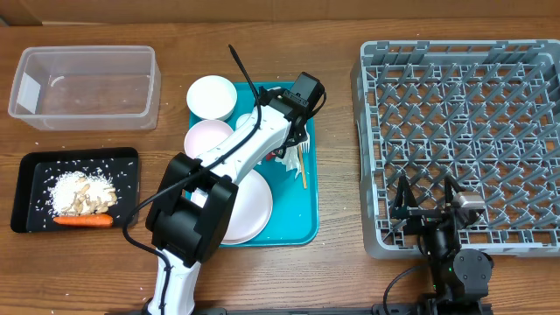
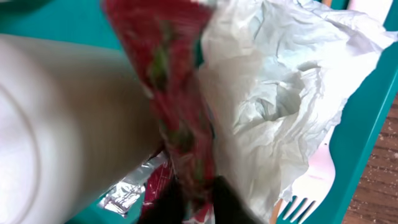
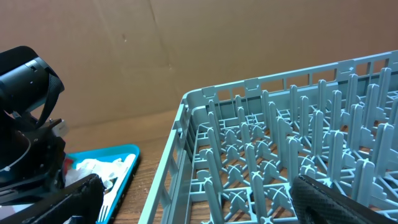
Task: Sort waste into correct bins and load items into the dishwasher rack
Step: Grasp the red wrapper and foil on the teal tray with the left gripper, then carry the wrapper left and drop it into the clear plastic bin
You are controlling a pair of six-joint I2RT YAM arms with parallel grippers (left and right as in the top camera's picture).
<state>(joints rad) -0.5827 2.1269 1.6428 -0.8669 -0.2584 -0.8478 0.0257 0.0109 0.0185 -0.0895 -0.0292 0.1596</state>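
Note:
My left gripper (image 1: pixel 291 149) reaches over the teal tray (image 1: pixel 302 223). In the left wrist view its fingers (image 2: pixel 198 202) are shut on the red wrapper (image 2: pixel 177 106), beside a crumpled white napkin (image 2: pixel 273 106) and the white fork (image 2: pixel 311 186). Two white bowls (image 1: pixel 211 97) (image 1: pixel 208 138) and the large plate (image 1: pixel 254 206) lie on the tray. The black tray (image 1: pixel 31 166) holds beige scraps (image 1: pixel 80 192) and the carrot (image 1: pixel 83 220). The clear tub (image 1: pixel 83 86) is empty. My right gripper (image 1: pixel 426 206) is open and empty at the front left corner of the grey rack (image 1: pixel 464 131).
The left arm's body lies across the teal tray and hides part of the dishes. In the right wrist view the rack's pegs (image 3: pixel 280 155) lie between the fingers (image 3: pixel 205 199), and the teal tray's corner (image 3: pixel 118 152) lies to the left. Bare wood separates tray and rack.

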